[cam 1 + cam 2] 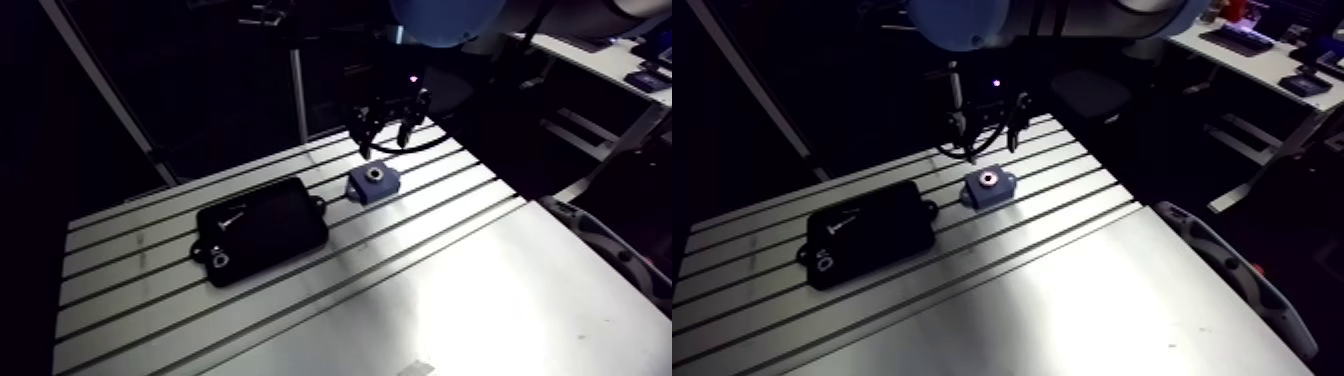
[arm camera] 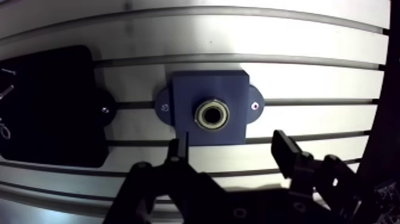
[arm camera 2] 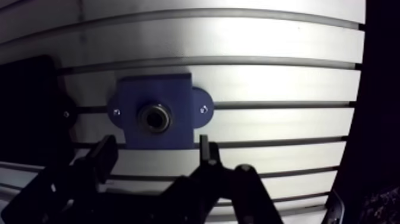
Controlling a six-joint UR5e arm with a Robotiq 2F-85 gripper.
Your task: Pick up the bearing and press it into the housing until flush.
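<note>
Fingers (image 2: 178,152) apart, empty, bearing (image 2: 200,115) in housing (image 2: 186,89) just ahead of them

Blue housing (image 2: 208,113), silvery bearing (image 2: 212,115), black tray (image 1: 262,228), grey slotted table (image 1: 480,300).

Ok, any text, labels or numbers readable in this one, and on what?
No readable text anywhere.
Black plate: pale marks, too small and blurred to read; may not be lettering.
Blue housing: no label or number visible.
Gripper: no legible marking.
</note>
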